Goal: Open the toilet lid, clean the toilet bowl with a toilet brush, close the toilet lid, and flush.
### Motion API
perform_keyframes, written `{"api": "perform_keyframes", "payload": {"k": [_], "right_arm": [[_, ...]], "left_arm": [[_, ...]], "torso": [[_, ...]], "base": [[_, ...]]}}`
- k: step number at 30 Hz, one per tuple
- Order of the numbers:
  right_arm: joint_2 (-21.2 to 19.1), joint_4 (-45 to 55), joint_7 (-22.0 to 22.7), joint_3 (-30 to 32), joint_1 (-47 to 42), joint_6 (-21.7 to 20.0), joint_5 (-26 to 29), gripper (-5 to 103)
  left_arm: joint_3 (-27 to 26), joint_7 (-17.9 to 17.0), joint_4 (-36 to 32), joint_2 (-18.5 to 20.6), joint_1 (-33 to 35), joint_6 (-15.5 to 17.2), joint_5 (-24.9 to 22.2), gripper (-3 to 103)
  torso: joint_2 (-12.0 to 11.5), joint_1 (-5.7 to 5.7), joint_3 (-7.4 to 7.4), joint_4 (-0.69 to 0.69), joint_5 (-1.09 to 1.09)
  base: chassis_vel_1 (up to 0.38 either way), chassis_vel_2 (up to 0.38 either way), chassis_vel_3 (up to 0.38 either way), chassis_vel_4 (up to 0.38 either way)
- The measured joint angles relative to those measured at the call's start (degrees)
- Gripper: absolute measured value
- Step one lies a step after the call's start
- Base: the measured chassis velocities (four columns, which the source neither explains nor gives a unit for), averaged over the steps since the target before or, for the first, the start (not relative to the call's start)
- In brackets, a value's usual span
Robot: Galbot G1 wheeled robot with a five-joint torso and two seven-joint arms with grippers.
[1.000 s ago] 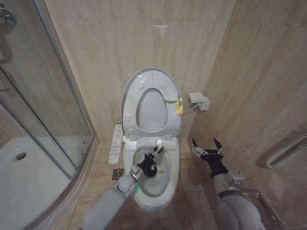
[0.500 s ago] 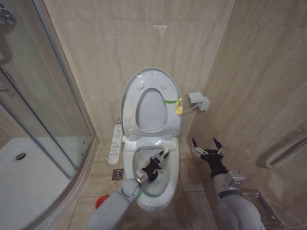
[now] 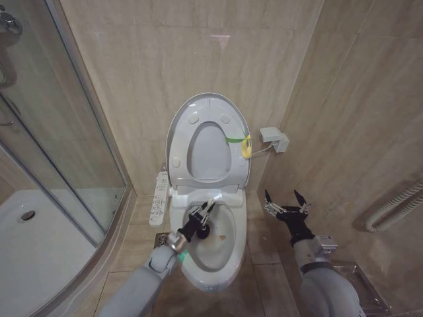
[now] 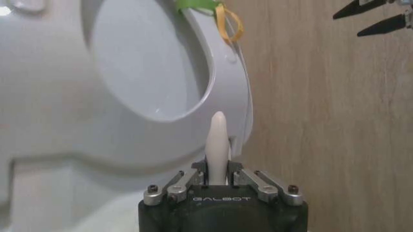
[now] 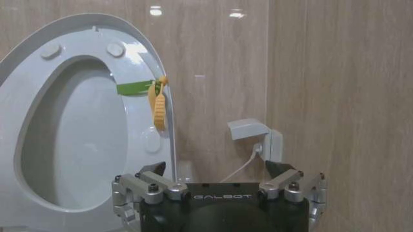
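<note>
The toilet lid (image 3: 209,104) stands upright against the wall with the seat ring raised in front of it; its green strap and yellow ring (image 3: 245,145) hang at the right edge. My left gripper (image 3: 203,212) is above the toilet bowl (image 3: 221,254), near its rear left. It is shut on the toilet brush's white handle (image 4: 217,137), whose tip pokes out between the fingers (image 4: 193,175). The bristle head is visible under the gripper. My right gripper (image 3: 285,200) hovers open to the right of the bowl, holding nothing, and faces the lid (image 5: 84,34).
A white button panel (image 3: 159,198) runs along the bowl's left side. The glass shower enclosure (image 3: 59,132) and white tray (image 3: 39,251) fill the left. A wall box with a cable (image 3: 273,138) sits right of the lid. A white hose (image 3: 396,206) hangs far right.
My left gripper swung with the brush toward the bowl's right half, then back to the rear left. My left arm has shifted too. The right arm has not moved.
</note>
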Motion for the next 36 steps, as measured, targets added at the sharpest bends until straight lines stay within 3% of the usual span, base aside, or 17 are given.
{"api": "perform_keyframes", "payload": {"k": [12, 24, 36], "right_arm": [[0.0, 0.0, 0.0, 0.0, 0.0, 0.0, 0.0, 100], [0.0, 0.0, 0.0, 0.0, 0.0, 0.0, 0.0, 100], [0.0, 0.0, 0.0, 0.0, 0.0, 0.0, 0.0, 100]], "left_arm": [[-1.2, 1.5, 0.6, 2.0, 3.4, -1.2, -1.7, 20], [1.0, 3.2, 8.8, 0.4, 0.0, -1.8, -2.5, 20], [2.9, 1.5, 2.9, -1.2, -2.7, -0.5, -2.6, 20]], "torso": [[0.0, 0.0, 0.0, -0.01, 0.01], [0.0, 0.0, 0.0, 0.0, 0.01], [0.0, 0.0, 0.0, -0.02, 0.01]], "base": [[0.0, 0.0, 0.0, 0.0], [0.0, 0.0, 0.0, 0.0], [0.0, 0.0, 0.0, 0.0]]}}
